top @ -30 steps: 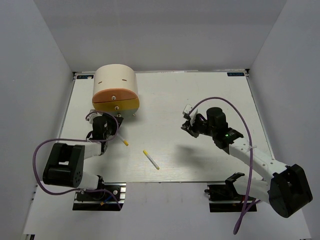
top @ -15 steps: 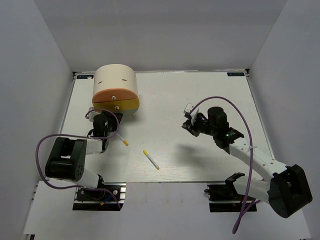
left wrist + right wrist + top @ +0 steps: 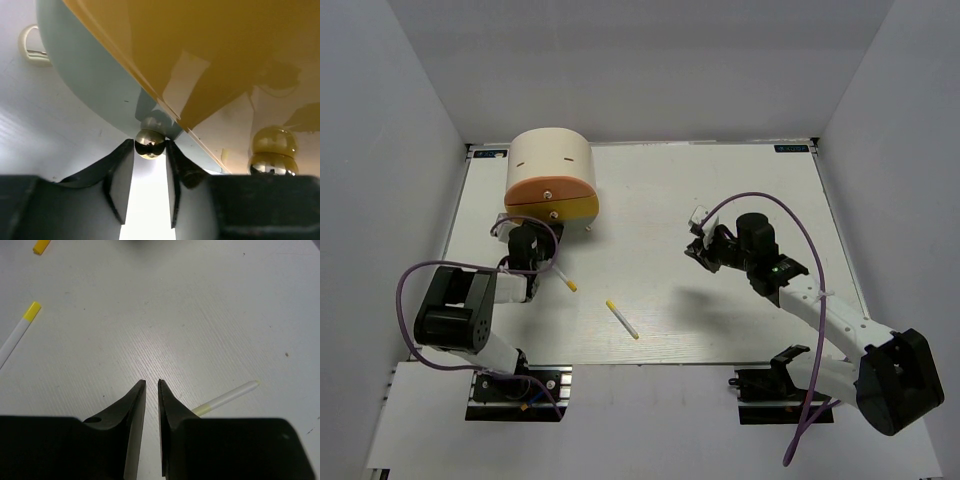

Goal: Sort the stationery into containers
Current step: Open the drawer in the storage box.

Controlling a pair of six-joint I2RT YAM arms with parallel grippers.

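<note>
White tabletop [image 3: 720, 180], beige half-cylinder cabinet [image 3: 548, 160] far-left: my left gripper [image 3: 149, 150] is closing on its low shiny round knob [image 3: 150, 142], so I reckon a straight drawer pull next; right gripper [image 3: 150, 385] hovers slit-open, empty; white yellow-tipped pen [image 3: 622, 319] lies mid-table.

Mirror-bright metal knob [image 3: 150, 143], glossy yellow drawer front [image 3: 225, 50] (it throws reflections), matt white table [image 3: 210, 305] with fine woodgrain

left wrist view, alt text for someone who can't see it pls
The left gripper is closing on a small shiny knob on a pale blue-grey drawer front, seen close up. A yellow drawer front fills the top, with a second knob at right.
</note>
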